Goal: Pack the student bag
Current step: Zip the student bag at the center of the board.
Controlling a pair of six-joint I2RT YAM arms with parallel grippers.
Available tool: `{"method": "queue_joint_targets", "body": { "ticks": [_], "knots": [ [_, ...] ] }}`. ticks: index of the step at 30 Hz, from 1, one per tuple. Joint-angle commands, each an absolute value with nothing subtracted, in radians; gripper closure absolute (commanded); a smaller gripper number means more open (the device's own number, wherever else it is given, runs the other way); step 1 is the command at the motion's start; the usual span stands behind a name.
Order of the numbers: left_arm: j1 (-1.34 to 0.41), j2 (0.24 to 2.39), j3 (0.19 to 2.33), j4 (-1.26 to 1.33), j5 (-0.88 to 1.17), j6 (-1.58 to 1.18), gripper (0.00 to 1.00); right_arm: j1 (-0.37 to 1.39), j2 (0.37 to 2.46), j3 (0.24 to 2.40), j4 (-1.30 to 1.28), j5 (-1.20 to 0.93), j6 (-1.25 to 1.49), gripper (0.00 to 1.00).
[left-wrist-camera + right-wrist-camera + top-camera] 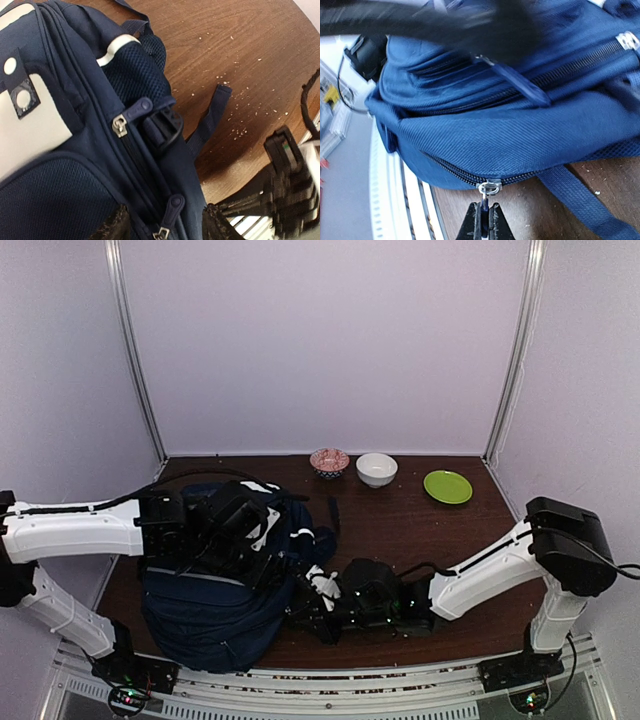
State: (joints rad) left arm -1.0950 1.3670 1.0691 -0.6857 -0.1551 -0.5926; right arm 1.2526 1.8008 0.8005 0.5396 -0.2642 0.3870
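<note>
The student bag (215, 590) is seen lying flat at the near left of the table (400, 530), at about 8 o'clock from the table's middle in the overhead view. Its white patch (30, 120) is turned upward.

The left gripper (165, 227) is held above the bag's upper half, and its fingers (117, 225) are spread wide with nothing between them. Below it, two closed zip lines are seen on the bag's front, with a navy pull tab (137, 107) next to a black buckle (167, 125). A loose strap end (210, 117) lies on the wood at 3 o'clock from that buckle, and pale crumbs are scattered around it.

The right gripper (482, 225) is set low at the bag's right edge, at 3 o'clock from the bag in the overhead view. Its fingers are pressed together on the thin zipper pull (484, 207) that hangs from a silver slider (489, 187) on the bag's lowest zip. That zip is seen closed on both sides of the slider.

At the far edge, a pink patterned bowl (329, 461) and a white bowl (376, 469) are placed side by side at 12 o'clock. A green plate (447, 486) is placed at 2 o'clock, well apart from the bag.
</note>
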Motion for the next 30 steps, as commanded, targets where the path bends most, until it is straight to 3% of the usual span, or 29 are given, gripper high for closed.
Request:
{"method": "queue_joint_targets", "body": {
  "ticks": [1,10,18,30],
  "knots": [
    [-1.083,1.409,1.09,-0.594,-0.073,-0.577,0.16,1.297,1.756,0.821,0.461,-0.199,0.266,1.0],
    [-1.08,1.517,1.101,-0.586,0.055,-0.547,0.18,1.298,1.742,0.789,0.493,-0.164,0.269,1.0],
    [-1.08,1.632,1.107,-0.588,0.029,-0.55,0.15,1.297,1.733,0.772,0.525,-0.156,0.273,1.0],
    [-0.955,1.457,1.203,-0.647,-0.011,-0.522,0.1,1.297,1.736,0.752,0.564,-0.159,0.269,1.0]
  ]
}}
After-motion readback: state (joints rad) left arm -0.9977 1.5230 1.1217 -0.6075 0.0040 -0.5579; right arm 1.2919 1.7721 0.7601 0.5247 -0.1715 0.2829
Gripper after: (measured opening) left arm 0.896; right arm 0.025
